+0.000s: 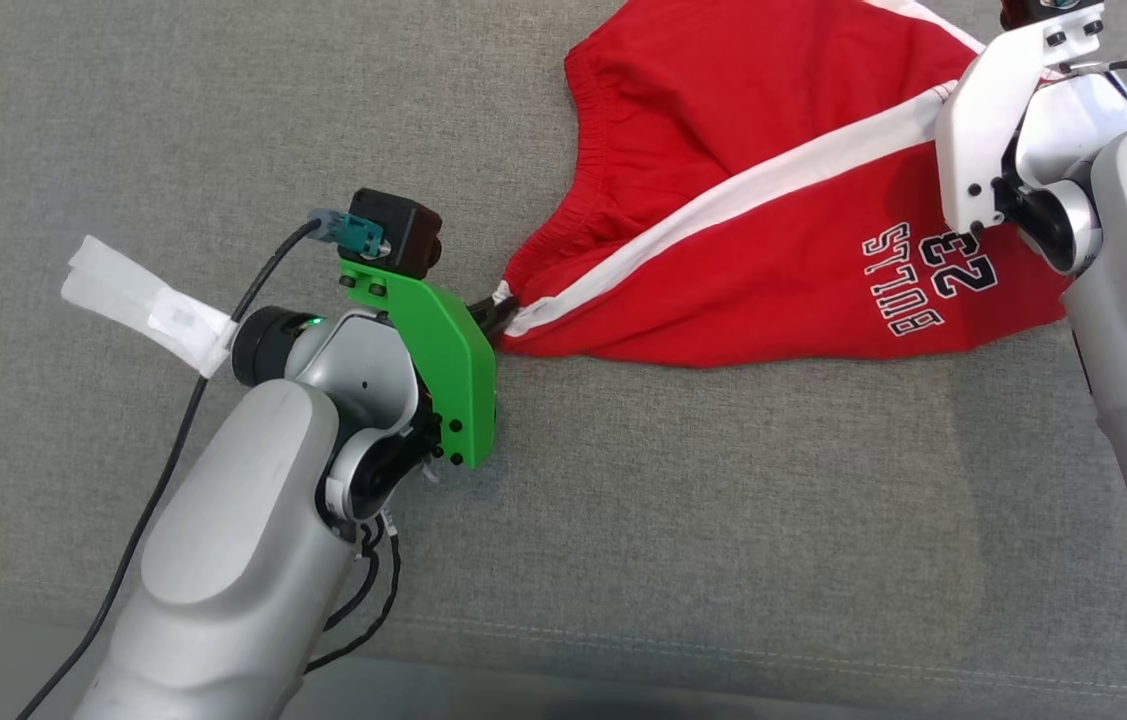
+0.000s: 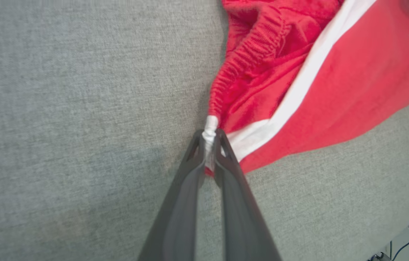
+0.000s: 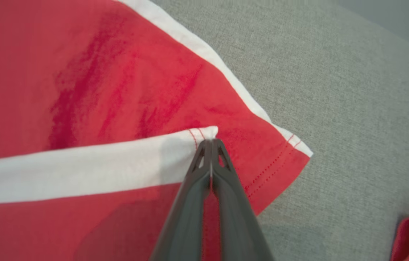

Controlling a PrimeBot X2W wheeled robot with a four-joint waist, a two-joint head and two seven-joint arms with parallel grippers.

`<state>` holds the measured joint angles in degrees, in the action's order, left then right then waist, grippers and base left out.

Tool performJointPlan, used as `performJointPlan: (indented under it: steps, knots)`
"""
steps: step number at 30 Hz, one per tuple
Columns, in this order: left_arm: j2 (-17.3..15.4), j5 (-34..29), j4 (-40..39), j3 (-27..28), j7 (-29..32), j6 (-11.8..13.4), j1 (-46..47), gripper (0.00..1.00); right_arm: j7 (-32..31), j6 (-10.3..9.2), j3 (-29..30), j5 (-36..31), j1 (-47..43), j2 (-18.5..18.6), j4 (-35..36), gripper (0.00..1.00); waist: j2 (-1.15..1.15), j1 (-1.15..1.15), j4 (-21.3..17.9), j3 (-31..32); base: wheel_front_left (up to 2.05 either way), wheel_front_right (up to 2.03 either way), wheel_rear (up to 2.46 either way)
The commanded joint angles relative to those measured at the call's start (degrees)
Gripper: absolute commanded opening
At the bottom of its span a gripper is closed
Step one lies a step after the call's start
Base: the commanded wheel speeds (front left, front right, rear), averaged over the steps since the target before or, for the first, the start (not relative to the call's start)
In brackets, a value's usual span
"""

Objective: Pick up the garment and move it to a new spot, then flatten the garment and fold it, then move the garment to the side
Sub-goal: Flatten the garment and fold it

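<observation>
At left gripper (image 2: 209,139): fingers clenched on the waistband corner of the garment (image 1: 723,150), so you can stretch it flat.
Garment: red shorts, bunched on the grey cushion (image 1: 223,120) between both arms.
Right gripper (image 3: 211,143): fingers closed at the hem corner; you cannot tell if cloth is caught.
Room: much free cushion to your left.

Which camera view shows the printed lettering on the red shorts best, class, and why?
The head view: the whole print lies sharp and unobstructed on the red shorts. The left wrist view catches a blurred scrap of it at its right edge. The right wrist view looks at the white stripe instead.
</observation>
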<state>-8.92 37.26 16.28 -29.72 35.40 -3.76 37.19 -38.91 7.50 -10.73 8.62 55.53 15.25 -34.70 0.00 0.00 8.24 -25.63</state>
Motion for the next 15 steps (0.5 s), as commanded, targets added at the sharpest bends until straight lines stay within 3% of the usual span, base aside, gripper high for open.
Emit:
performJointPlan:
  steps: [1,15]
  knots:
    - [-0.18,-0.30,-0.08,0.78,-1.47,0.54,0.98,0.00,1.47,-0.03,0.02,-0.22,0.93,0.54,0.50,0.00,0.00,0.00,-0.17,0.28,0.00,0.00,0.00]
    - [0.82,-3.24,0.34,7.44,-16.62,5.17,6.11,0.00,12.88,-0.04,2.11,-0.72,3.22,0.03,1.10,0.00,0.00,0.00,-2.15,2.89,0.00,0.00,0.00]
